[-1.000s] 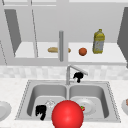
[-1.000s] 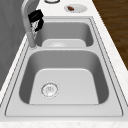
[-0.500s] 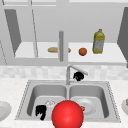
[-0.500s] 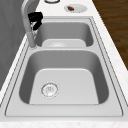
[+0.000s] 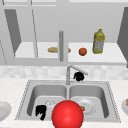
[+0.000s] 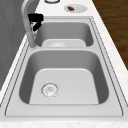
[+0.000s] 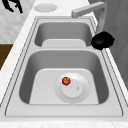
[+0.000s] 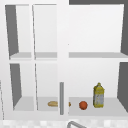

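Right hand (image 5: 79,76) sits beside the faucet (image 5: 72,70); the yellow bottle (image 5: 99,42) bears no legible label.

So there's a double sink (image 5: 27,100) with the faucet (image 5: 72,71) swung toward the right basin, and the right robot hand (image 5: 79,76) sits to the right of the faucet, clear of the spout. The left robot hand (image 5: 40,111) hangs in front of the counter, fingers pointing down, next to a big red ball (image 5: 67,114). A plate (image 5: 90,106) with a small tomato (image 5: 82,108) lies in the right basin. On the shelf behind: a bread roll (image 5: 53,49), an orange (image 5: 82,51) and a yellow bottle (image 5: 98,41).
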`<action>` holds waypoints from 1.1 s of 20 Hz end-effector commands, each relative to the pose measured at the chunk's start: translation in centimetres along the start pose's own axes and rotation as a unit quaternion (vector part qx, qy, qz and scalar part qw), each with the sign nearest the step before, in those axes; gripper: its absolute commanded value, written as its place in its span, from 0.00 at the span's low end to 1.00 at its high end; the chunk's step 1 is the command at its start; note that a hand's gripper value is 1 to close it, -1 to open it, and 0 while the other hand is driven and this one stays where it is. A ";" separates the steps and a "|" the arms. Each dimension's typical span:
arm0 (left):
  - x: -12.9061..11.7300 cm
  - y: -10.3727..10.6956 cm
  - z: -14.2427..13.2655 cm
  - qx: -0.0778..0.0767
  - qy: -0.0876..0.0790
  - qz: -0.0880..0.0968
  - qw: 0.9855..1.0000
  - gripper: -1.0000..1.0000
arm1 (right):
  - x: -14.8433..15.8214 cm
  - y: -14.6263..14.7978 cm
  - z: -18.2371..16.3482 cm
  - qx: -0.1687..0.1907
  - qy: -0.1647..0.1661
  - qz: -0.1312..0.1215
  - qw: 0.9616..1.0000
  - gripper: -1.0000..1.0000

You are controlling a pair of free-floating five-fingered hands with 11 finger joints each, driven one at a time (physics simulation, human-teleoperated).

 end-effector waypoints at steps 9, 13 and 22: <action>0.0 0.0 0.0 0.000 0.000 0.000 1.000 0.50 | -0.4 2.6 1.2 -0.065 0.009 0.010 0.998 1.00; 0.0 0.0 0.0 0.000 0.000 0.000 1.000 0.50 | -0.5 3.2 1.4 -0.093 0.014 0.007 0.996 1.00; 0.0 0.0 0.0 0.000 0.000 0.000 1.000 0.50 | -0.7 4.3 2.0 -0.148 0.049 0.012 0.988 1.00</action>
